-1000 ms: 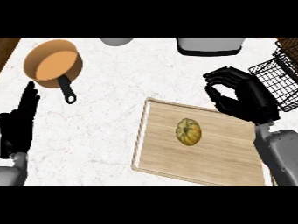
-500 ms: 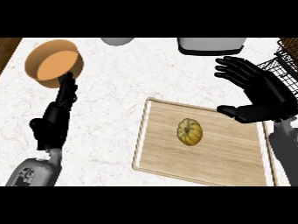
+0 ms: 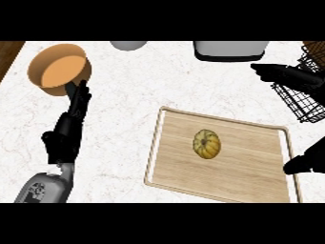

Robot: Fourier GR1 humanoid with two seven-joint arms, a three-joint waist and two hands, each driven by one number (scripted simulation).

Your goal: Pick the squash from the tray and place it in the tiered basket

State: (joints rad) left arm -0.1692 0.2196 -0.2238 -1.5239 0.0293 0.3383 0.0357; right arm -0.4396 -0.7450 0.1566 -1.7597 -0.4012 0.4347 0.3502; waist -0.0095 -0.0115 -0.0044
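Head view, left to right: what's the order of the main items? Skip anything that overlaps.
left hand → grey round thing at the far edge → squash → right hand

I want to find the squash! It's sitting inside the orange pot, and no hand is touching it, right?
Not quite. The squash lies on the wooden tray, not inside the orange pot, as the head view shows. You're right that neither the left hand nor the right hand touches it.
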